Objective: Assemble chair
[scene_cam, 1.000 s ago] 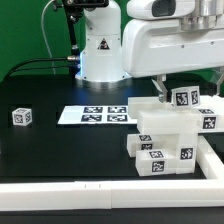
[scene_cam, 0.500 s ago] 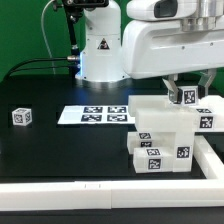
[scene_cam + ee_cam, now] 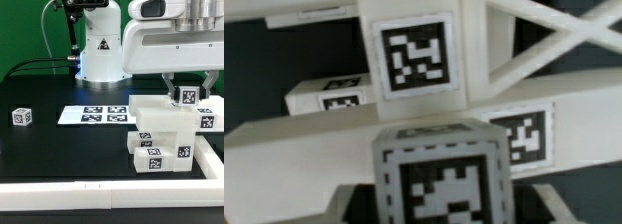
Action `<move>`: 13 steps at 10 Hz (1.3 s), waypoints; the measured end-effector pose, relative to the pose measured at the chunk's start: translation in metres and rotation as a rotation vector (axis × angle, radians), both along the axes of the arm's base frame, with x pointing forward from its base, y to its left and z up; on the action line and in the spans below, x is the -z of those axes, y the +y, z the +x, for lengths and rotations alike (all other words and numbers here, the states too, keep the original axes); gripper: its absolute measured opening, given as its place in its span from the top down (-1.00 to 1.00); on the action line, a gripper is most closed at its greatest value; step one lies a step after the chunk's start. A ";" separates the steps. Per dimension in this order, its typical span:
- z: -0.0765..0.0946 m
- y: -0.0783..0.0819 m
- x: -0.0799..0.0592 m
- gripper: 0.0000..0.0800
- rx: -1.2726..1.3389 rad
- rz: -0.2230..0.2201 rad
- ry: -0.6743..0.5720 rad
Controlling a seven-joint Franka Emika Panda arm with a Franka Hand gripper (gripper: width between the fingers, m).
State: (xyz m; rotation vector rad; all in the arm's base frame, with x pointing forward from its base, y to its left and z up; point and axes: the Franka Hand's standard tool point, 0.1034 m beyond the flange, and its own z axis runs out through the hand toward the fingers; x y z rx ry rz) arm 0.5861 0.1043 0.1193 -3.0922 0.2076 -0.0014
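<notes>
**A:** Is the exterior view well lit?

**B:** Yes, evenly and from above. The chair point(image 3: 165, 135) stands bright against the black table point(image 3: 60, 90), its side faces shading to grey. The arm casing point(image 3: 170, 45) is nearly washed out.

**A:** And the wrist view?

**B:** It is softer. The nearest tagged piece point(image 3: 446, 180) is blurred and its marker smeared. The tags behind it look sharper. Both pictures are coarse.
</notes>
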 end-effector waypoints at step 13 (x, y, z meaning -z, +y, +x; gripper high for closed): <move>0.007 -0.002 -0.004 -0.62 0.240 0.091 0.000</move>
